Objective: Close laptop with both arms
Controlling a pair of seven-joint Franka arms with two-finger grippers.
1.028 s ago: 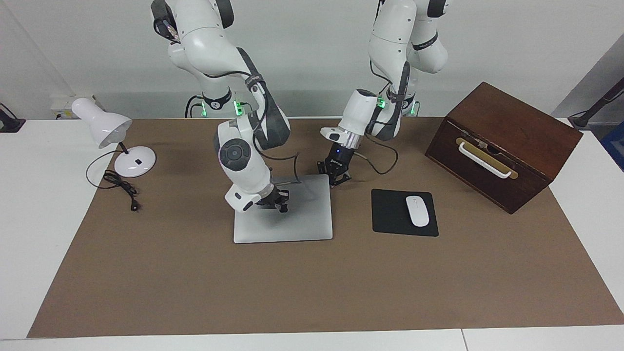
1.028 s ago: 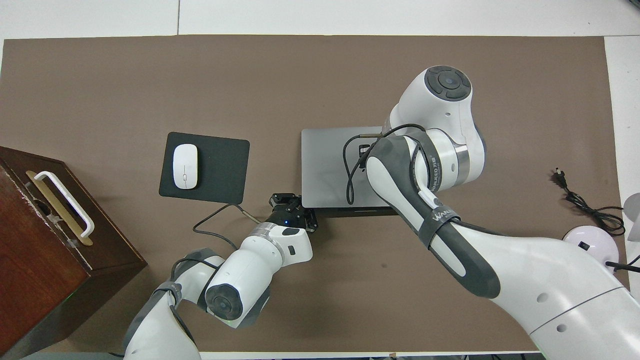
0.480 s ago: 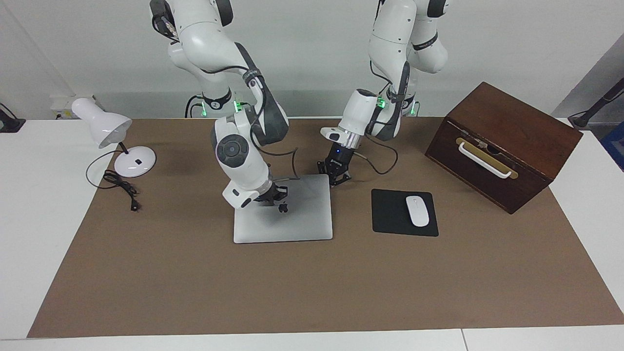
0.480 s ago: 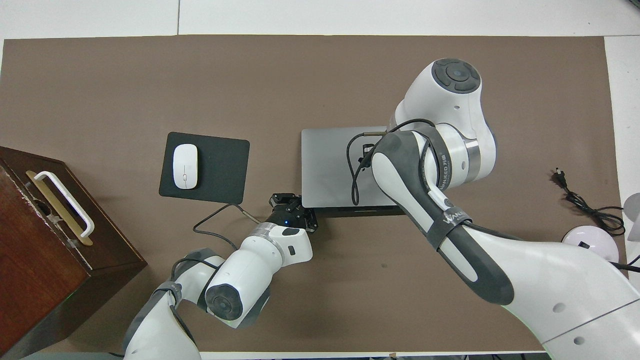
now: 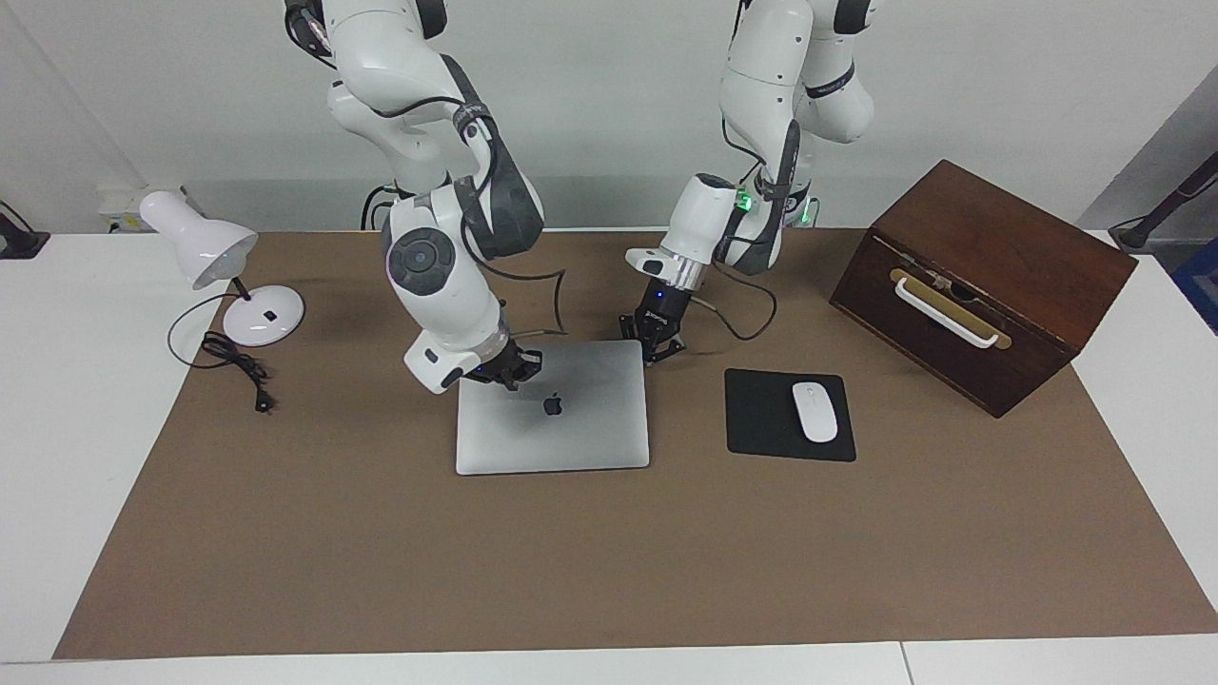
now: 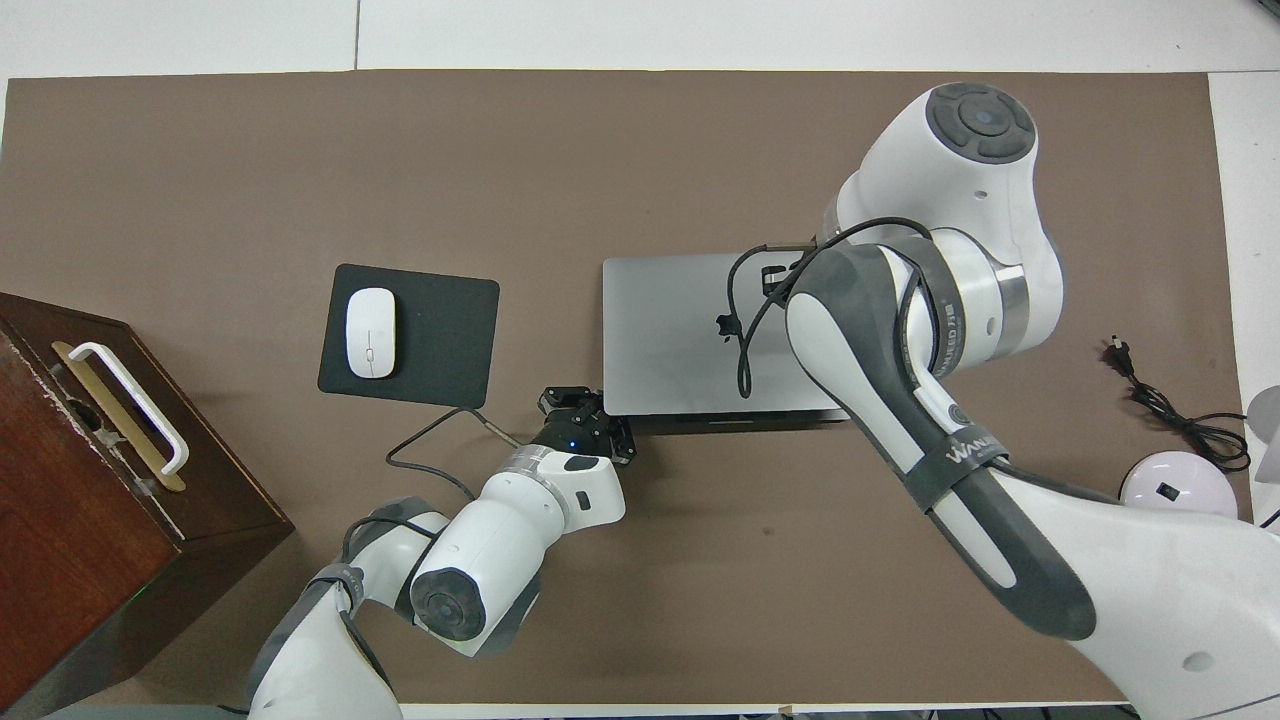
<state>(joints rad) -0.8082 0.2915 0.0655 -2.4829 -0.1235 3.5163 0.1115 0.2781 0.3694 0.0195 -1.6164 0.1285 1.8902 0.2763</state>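
Silver-grey, your laptop [image 5: 552, 407] lies shut flat mid-desk beside the mouse pad [image 5: 789, 415]. Your right gripper [image 5: 504, 366] hovers over its lid and your left gripper [image 5: 657, 335] sits at its corner; I cannot tell either one's jaws

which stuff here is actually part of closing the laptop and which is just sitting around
In the job:
laptop, lid down flat
right gripper, over the laptop's corner
left gripper, at the laptop's corner

Lying about:
mouse pad
mouse
wooden box
desk lamp
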